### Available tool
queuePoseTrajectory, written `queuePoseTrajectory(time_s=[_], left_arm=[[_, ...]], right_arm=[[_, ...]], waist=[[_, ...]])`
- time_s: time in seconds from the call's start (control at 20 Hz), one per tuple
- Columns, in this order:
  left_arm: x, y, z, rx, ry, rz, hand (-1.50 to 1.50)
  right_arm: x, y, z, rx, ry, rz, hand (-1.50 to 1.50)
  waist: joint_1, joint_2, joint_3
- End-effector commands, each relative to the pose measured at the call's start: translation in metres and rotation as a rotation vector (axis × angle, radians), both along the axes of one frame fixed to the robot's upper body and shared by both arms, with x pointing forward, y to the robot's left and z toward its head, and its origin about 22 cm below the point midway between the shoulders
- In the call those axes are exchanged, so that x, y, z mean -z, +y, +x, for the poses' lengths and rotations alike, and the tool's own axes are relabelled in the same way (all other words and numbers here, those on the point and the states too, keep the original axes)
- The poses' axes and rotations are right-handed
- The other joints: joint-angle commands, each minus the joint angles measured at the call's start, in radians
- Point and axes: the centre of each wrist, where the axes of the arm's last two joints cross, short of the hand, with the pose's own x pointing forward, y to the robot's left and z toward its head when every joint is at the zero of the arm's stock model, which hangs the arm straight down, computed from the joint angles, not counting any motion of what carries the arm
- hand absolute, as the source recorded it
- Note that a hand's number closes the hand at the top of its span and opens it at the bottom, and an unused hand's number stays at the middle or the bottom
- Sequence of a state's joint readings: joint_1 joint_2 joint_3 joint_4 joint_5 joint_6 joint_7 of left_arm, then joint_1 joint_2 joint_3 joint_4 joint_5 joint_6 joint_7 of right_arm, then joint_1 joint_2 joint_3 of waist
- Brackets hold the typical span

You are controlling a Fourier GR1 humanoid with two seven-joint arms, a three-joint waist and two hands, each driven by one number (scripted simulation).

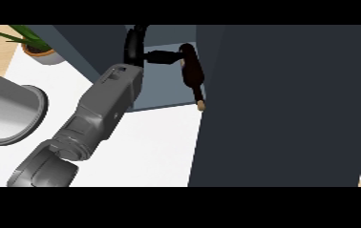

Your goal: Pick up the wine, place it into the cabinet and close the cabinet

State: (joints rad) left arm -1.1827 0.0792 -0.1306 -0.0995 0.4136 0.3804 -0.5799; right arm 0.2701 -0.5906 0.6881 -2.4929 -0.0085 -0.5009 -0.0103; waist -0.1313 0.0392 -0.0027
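The wine bottle (192, 72) is dark with a pale cork end (202, 105). It lies tilted inside the open cabinet (164, 96), its neck pointing towards me. My left hand (162, 57) reaches into the cabinet from the lower left on a grey forearm (106, 103). Its fingers are curled on the bottle's thick end. The dark cabinet door (282, 103) stands open and fills the right side of the view, hiding whatever is behind it. My right hand does not show.
A potted green plant (38, 48) stands at the back left. A round grey metal basin (17, 112) sits at the left edge. The white counter (158, 148) stretches in front of the cabinet.
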Motion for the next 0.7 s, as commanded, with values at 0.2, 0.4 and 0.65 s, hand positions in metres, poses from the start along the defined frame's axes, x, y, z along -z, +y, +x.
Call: queuePoseTrajectory(time_s=[0.2, 0.4, 0.65], left_arm=[[-0.016, -0.014, 0.004, 0.160, -0.092, -0.211, 1.50], [-0.020, -0.046, -0.001, 0.248, -0.099, -0.248, 1.50], [-0.027, -0.040, 0.003, 0.298, -0.060, -0.267, -1.50]], right_arm=[[-0.026, -0.007, -0.020, -0.028, 0.034, 0.062, -1.50], [-0.035, -0.012, -0.018, -0.019, 0.018, 0.071, -1.50], [-0.036, -0.008, -0.027, 0.002, 0.049, 0.083, -1.50]], waist=[[0.023, -0.012, 0.000], [0.047, -0.016, 0.001], [0.077, -0.030, 0.001]])
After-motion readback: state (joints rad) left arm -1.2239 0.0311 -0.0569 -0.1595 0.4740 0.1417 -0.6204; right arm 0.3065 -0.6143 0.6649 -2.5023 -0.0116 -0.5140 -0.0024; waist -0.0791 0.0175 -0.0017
